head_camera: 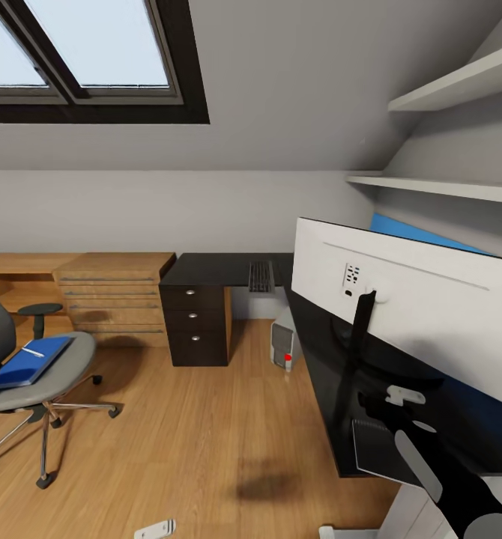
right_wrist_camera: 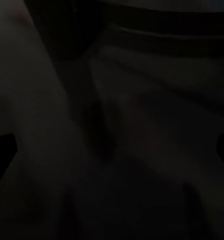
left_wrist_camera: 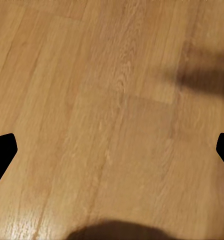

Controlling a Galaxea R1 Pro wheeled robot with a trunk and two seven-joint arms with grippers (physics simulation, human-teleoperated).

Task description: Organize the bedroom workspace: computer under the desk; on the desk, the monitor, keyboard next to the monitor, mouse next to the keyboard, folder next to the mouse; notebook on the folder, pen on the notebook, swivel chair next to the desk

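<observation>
Setting the monitor down near the desk's near edge seems the step in hand, the right gripper by its stem, grip unclear; next, release cleanly.

The right arm reaches up from the lower right of the head view, its black and grey links angled forward. Its pincer is open; the wrist view is dark but shows the fingertips spread wide. The left pincer points downward, fingertips spread wide apart.
</observation>
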